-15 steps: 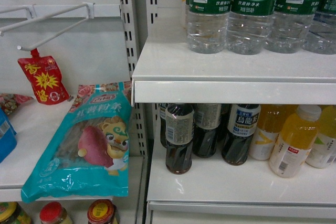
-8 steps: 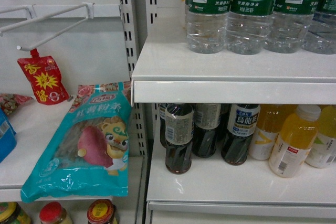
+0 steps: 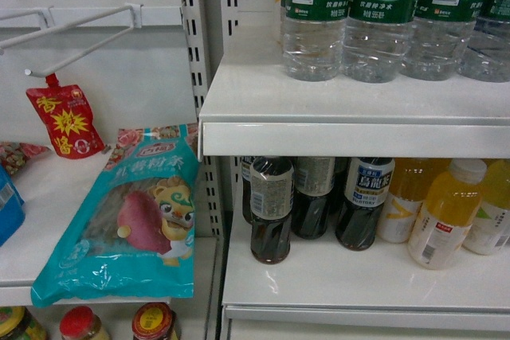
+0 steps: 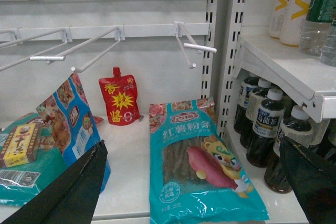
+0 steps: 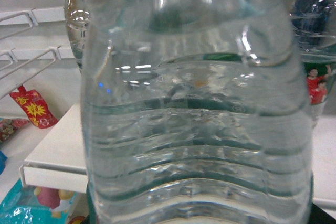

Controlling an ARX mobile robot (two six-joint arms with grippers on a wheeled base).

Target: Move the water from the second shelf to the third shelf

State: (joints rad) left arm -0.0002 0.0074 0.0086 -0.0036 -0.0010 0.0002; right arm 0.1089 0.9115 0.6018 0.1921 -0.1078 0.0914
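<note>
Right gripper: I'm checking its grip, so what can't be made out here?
- Right gripper: unseen in every view; the water bottle fills the right wrist view.
- Bottle caps: cut off by the head view's top edge.
- Left gripper: only dark finger edges show in its wrist view.

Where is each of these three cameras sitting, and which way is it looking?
Head: on the robot, slanting down at water bottles above dark drinks; no body shows.
Left wrist: faces the hook shelves; dark left hand fingers at the bottom corners.
Right wrist: pressed close to a water bottle.
All three share the red pouch.
</note>
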